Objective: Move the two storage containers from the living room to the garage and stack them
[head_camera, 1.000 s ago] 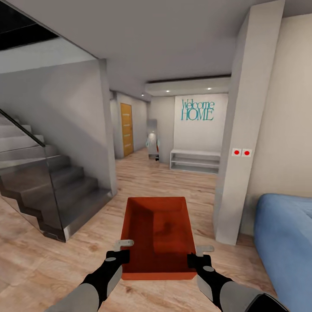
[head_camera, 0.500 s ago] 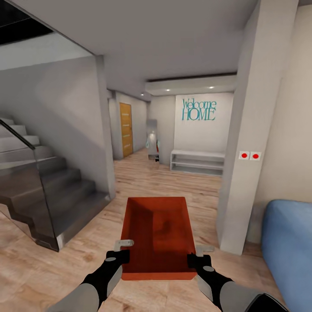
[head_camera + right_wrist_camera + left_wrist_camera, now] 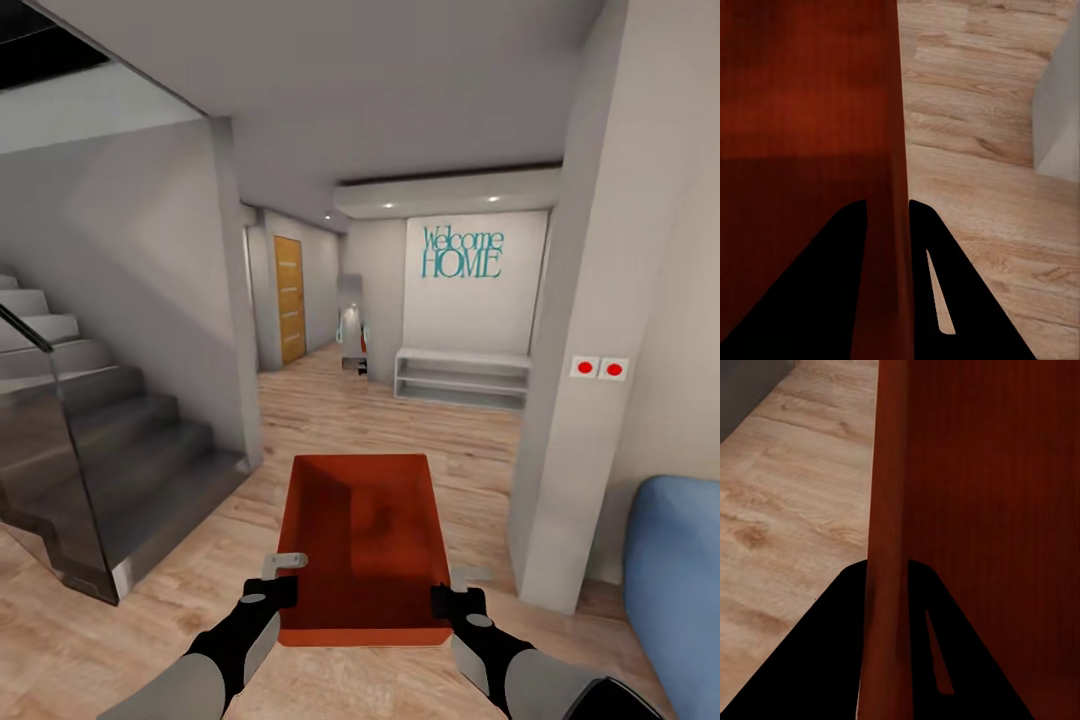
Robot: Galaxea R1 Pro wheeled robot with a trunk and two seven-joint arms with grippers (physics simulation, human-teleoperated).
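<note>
One orange-red storage container point(image 3: 360, 535) hangs level in front of me above the wood-plank floor, open side up and nothing inside. My left gripper point(image 3: 292, 570) is shut on its left wall near the near corner, and my right gripper point(image 3: 455, 582) is shut on its right wall. In the left wrist view the left gripper point(image 3: 885, 568) has the red wall point(image 3: 889, 495) pinched between its dark fingers point(image 3: 832, 660). The right wrist view shows the same: the right gripper point(image 3: 886, 204) straddles the container wall point(image 3: 896, 112), with one of the fingers point(image 3: 945, 285) outside it.
A grey staircase with a glass rail point(image 3: 90, 460) rises on the left. A white pillar point(image 3: 585, 380) and a blue sofa point(image 3: 685, 590) stand on the right. The hallway runs ahead to a wooden door point(image 3: 290, 298) and a white bench shelf point(image 3: 462, 378).
The view has rolled forward: the stairs slid left, the pillar and sofa slid right. The container and both grippers keep the same hold.
</note>
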